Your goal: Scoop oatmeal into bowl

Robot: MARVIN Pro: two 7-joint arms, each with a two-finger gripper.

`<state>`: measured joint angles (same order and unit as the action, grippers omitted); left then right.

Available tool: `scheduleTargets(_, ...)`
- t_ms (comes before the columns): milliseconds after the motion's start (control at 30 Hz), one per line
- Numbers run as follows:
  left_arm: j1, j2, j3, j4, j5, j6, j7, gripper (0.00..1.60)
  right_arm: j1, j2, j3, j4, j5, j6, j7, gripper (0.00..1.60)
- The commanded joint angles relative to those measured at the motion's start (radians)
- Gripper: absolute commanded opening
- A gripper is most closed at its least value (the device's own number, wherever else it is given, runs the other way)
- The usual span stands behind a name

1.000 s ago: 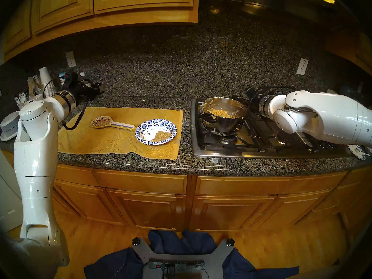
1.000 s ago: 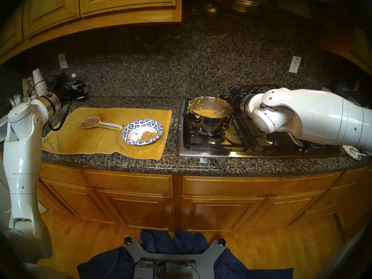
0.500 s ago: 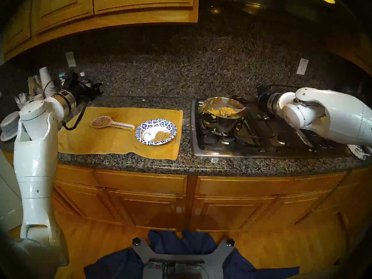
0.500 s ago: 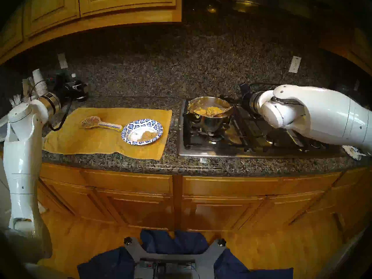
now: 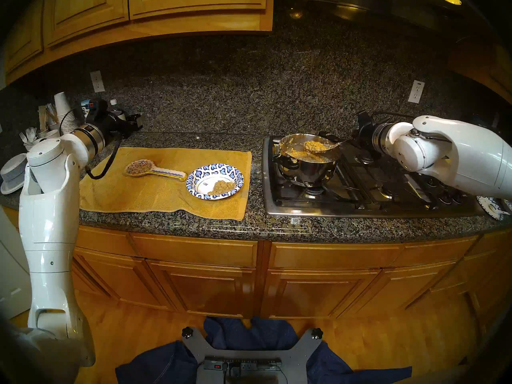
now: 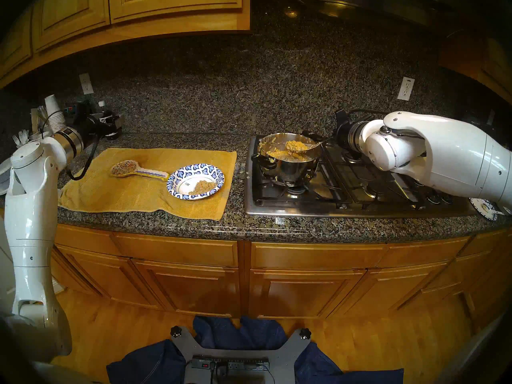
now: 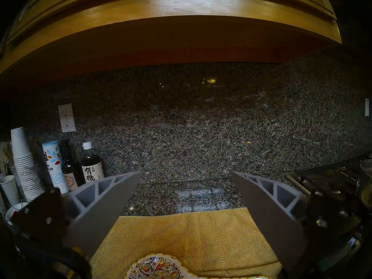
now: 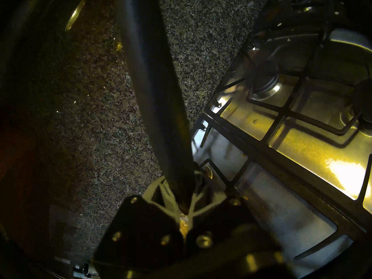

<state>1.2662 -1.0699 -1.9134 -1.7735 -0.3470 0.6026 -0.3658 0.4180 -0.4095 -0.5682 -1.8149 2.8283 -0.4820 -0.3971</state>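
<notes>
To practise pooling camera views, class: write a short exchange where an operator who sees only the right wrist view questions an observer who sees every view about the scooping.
Operator: Is my spoon loaded?
Observer: Yes. It carries a heap of oatmeal, raised above the steel pot.
Operator: Where is the bowl, and is it empty?
Observer: It sits on the yellow towel left of the stove and already holds a small mound of oatmeal.
</notes>
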Motion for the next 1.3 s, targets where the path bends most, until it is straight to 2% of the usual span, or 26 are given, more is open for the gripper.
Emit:
scheduleTargets(0,-0.032,0.008,-0.005,-0.027,-0.003,-0.015,-0.002,1.6,0.056,-0.006,0.059,0.003,-0.004,-0.007,0.038,0.0)
scheduleTargets(1033,-0.032,0.009,-0.004,-0.027,-0.005,-0.017,-0.001,1.6,0.053,0.005,0.07,-0.022,0.008,-0.007,0.06,0.0)
scheduleTargets(1267,-0.031,0.009,-0.004,-0.027,-0.006,-0.016,0.0,1.6,0.054,-0.021,0.079,-0.044,0.011,0.005,0.069,0.0)
